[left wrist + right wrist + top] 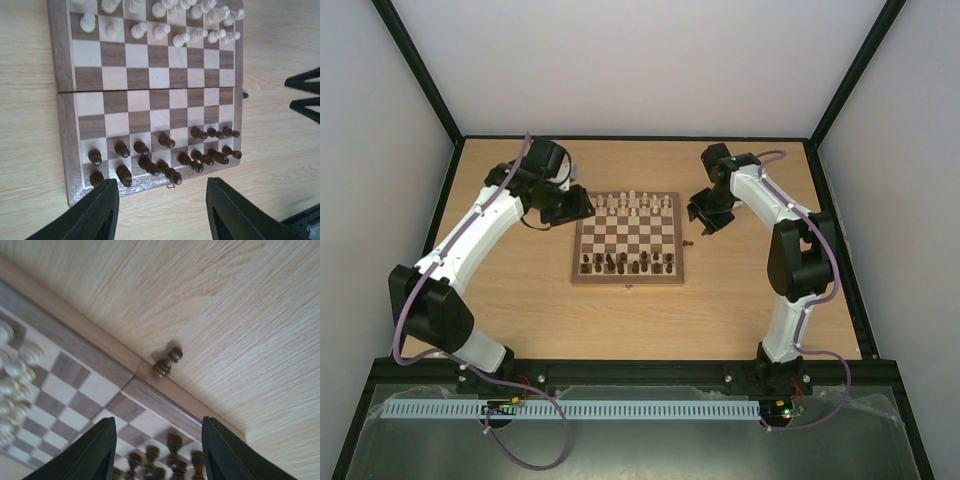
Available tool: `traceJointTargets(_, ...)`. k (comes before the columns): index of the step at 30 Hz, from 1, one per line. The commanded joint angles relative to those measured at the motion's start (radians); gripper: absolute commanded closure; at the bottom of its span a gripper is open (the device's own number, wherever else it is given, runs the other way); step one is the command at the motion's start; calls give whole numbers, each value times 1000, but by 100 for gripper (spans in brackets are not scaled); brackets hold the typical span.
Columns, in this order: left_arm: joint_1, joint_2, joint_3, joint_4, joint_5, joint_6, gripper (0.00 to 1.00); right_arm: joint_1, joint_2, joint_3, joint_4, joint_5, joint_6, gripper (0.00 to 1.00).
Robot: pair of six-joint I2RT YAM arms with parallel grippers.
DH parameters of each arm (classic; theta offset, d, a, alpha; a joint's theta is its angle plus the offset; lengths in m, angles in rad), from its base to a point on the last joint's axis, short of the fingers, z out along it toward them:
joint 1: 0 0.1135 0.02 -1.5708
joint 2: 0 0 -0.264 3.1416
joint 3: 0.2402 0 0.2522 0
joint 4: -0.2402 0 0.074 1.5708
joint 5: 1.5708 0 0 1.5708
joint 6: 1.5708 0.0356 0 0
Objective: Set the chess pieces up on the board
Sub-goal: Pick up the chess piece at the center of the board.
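From above we see dark chess pieces (625, 263) on the near rows of the board (628, 222). At the left wrist, our left gripper (161, 192) is spread, holding nothing. At the right wrist, the right gripper (159, 432) is likewise spread and bare, with a dark pawn (167, 361) standing on the table (240, 315) just beside the board.

**Colleague:** What does your right wrist camera show?

**Me:** My right gripper (157, 452), with its dark fingers (95, 452) apart at the bottom edge. The board (155, 402) runs diagonally. One dark pawn (168, 361) stands on the table (240, 300), just beside the frame.

**Colleague:** Other pieces?

**Me:** Pale chessmen (15, 380) far left, dark chessmen (172, 445) low between my fingers.
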Motion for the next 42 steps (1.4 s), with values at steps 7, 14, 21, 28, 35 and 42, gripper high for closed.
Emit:
traceJointTargets(7,2,-72,-78,25,62,-65,48,6,7,-40,46,138,395,54)
traceJointTargets(14,3,-77,-99,42,71,-66,48,6,-1,-165,110,159,442,55)
traceJointTargets(21,3,-98,-144,69,73,-75,48,23,-3,-267,225,157,470,57)
traceJointTargets(28,4,-112,-183,91,69,-72,48,33,-2,-329,352,146,508,58)
traceJointTargets(35,8,-114,-190,97,63,-69,48,48,45,-301,398,133,540,61)
traceJointTargets(42,21,-114,-202,105,71,-66,48,60,77,-266,370,130,543,66)
